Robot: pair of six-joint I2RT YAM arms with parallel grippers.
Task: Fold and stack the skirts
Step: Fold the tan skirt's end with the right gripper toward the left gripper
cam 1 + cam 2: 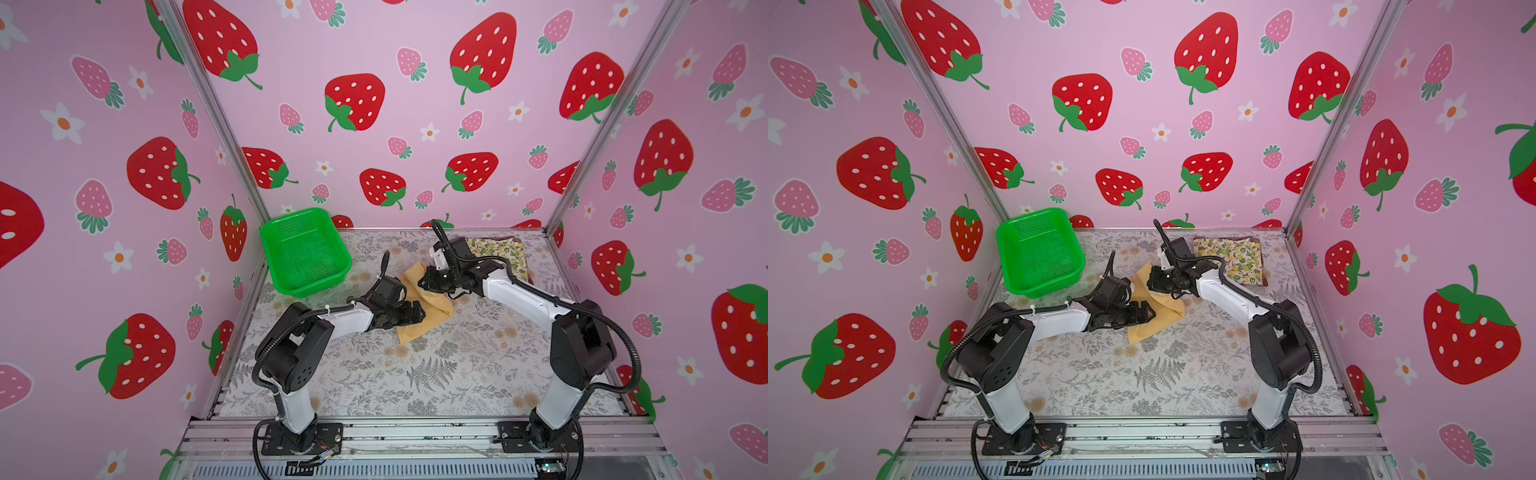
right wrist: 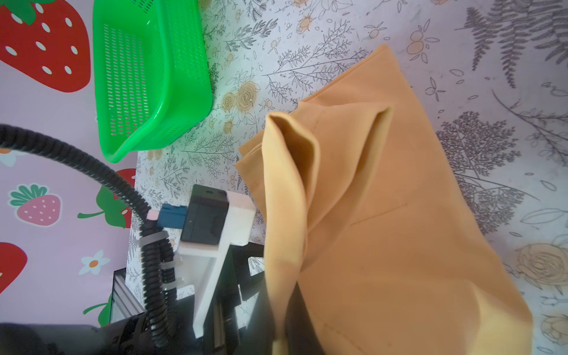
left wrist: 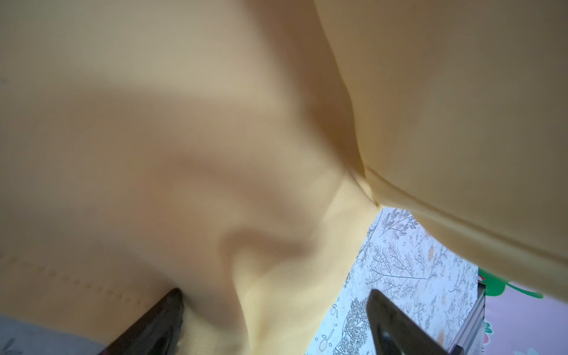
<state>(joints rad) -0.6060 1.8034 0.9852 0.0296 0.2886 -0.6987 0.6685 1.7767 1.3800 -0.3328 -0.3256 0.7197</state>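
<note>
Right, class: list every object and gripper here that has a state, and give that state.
mustard skirt: rumpled, part-folded, one edge pinched up.
lemon skirt: folded flat at the back right.
plaid skirt: under the lemon skirt, only an edge showing.
green basket: empty.
left gripper: open, fingers astride mustard cloth.
right gripper: shut on the mustard skirt.

the mustard-yellow skirt [image 1: 419,322] lies crumpled at the middle of the desk [image 1: 415,374], partly doubled over, with one end raised off the surface in loose folds. the lemon-print skirt [image 1: 1233,257] lies folded flat at the far right corner, on top of the plaid skirt [image 1: 1264,282], of which only a red-brown edge shows.
</note>
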